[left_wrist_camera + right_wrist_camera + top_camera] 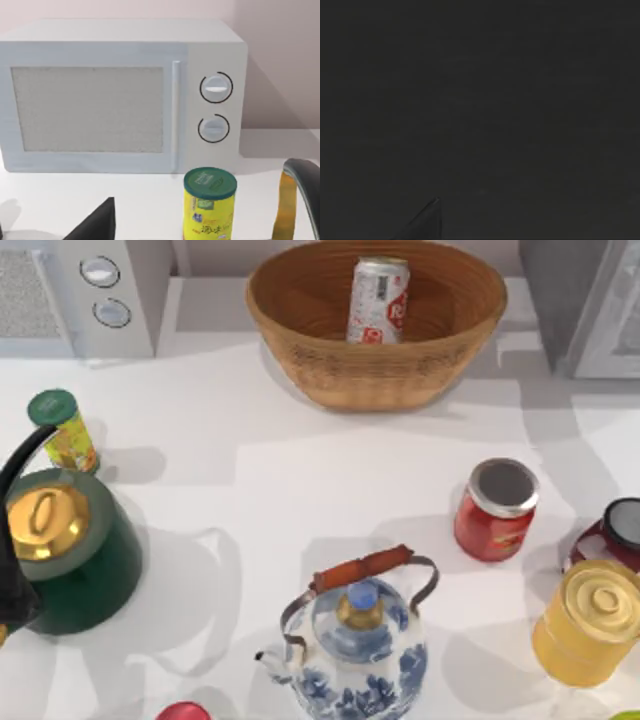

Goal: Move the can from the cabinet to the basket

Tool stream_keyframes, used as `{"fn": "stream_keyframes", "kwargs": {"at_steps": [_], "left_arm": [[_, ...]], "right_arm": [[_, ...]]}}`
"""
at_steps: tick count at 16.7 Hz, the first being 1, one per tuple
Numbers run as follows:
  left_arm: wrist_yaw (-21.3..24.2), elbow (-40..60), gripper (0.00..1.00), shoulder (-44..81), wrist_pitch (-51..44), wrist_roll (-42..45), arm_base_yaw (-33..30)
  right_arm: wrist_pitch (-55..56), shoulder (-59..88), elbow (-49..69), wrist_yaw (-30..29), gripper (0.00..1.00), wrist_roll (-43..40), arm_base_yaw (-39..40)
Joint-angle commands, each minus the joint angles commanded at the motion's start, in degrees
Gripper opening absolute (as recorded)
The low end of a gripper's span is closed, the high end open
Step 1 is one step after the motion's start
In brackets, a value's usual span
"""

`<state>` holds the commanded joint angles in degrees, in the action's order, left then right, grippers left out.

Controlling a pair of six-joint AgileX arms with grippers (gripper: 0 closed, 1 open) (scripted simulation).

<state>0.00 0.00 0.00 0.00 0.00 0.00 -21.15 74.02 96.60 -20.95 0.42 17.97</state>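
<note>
The can [378, 300], silver-white with red lettering, stands tilted inside the wicker basket [300, 350] at the back middle of the table. It leans toward the basket's far wall, and no gripper is near it. The grey cabinet [560, 300] with its pale framed door stands at the back right corner. My left arm is parked at the table's left edge by the green kettle [85, 580]. One dark fingertip [100, 222] of the left gripper shows in the left wrist view. The right wrist view is dark.
A white microwave [110, 290] with two knobs is at back left, a yellow canister [65, 430] with a green lid before it. A blue-and-white teapot [355, 650] stands front middle. At right stand a red jar [495, 510], a dark red jar [615, 535] and a yellow tin [590, 625].
</note>
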Motion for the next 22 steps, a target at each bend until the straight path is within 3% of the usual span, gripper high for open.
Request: {"fn": "stream_keyframes", "kwargs": {"at_steps": [6,17,22], "left_arm": [[0.0,0.0,1.00,0.0,0.0,0.0,0.0],[0.0,0.0,1.00,0.0,0.0,0.0,0.0],[0.0,0.0,1.00,0.0,0.0,0.0,0.0]], "right_arm": [[4.8,-17.7,-23.3,4.8,1.00,-0.1,-4.7],[18.1,-61.9,-82.2,17.5,1.00,-0.3,-14.6],[21.0,-73.1,-95.5,20.6,1.00,-0.4,-17.7]]}}
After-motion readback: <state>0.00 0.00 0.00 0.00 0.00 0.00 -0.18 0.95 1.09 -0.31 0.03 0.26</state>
